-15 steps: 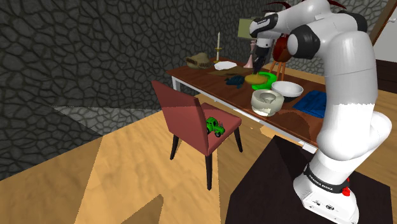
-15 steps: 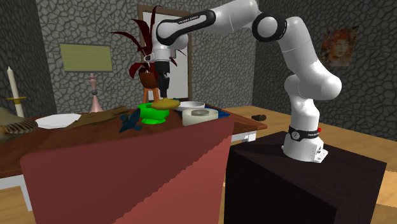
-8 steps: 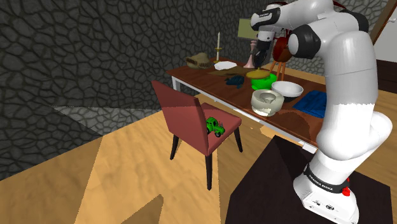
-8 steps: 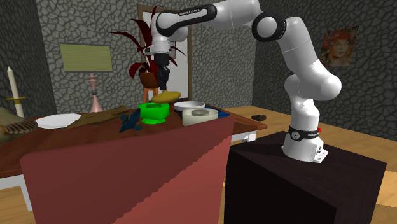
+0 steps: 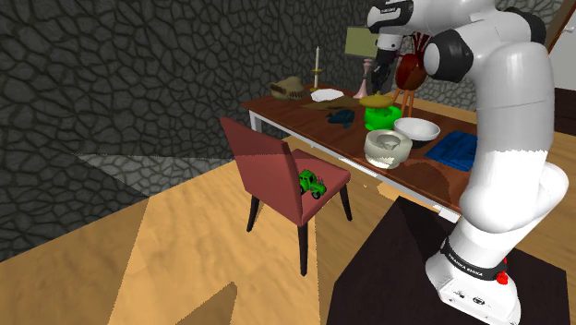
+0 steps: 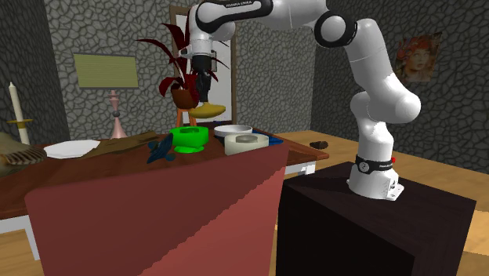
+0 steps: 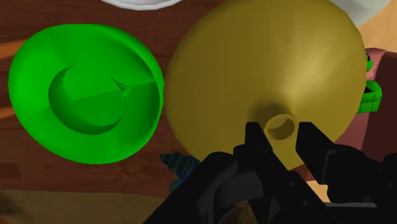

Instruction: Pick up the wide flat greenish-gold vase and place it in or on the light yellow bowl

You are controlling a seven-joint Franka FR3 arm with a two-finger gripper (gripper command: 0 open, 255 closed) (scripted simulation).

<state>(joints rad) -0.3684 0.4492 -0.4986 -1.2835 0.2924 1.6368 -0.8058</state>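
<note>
Two gripper (image 7: 280, 132) fingers (image 7: 254, 137) pinch the gold vase (image 7: 254, 63) by its neck. It hangs beneath them, off the table (image 5: 294, 114), near a green bowl (image 7: 83, 102).

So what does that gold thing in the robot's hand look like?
It is a wide, flat vase, smooth and greenish-gold, like a disc with a small round neck with a hole in it. The black hand clasps that neck between its two fingers. The vase hangs in the air above the table, touching nothing else, higher than the green bowl beside it.
</note>
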